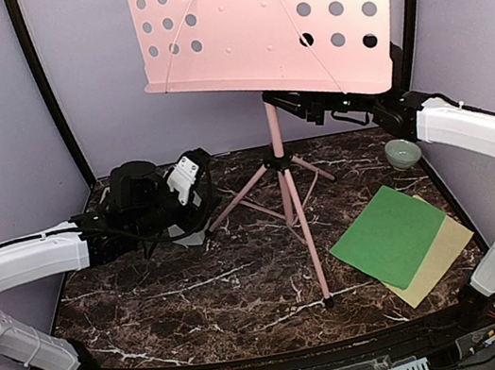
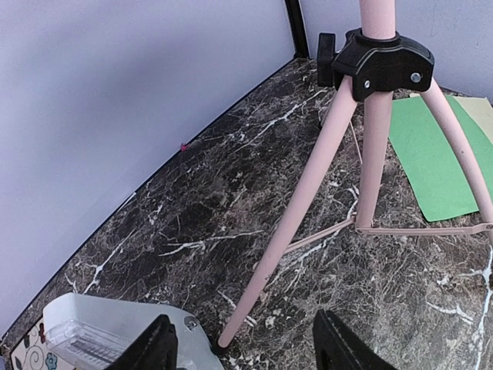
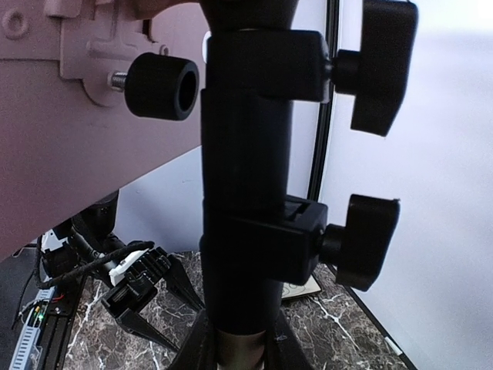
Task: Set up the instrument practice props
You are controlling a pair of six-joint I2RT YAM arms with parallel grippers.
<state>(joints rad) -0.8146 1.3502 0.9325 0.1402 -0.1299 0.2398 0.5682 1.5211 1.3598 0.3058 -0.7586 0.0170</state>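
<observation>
The pink music stand stands upright mid-table on its tripod legs, its hole-dotted desk at the top. My right gripper is starting to open on the stand's black pole just under the desk, a finger on each side of it. My left gripper is open at the back left, its jaws above the foot of one pink leg. The grey-white metronome lies below my left finger. The green page lies on the pale-yellow page at the right.
A small pale-green bowl sits at the back right, under my right arm. The flower-patterned card lies under the metronome by the left wall. Lilac walls close in the back and sides.
</observation>
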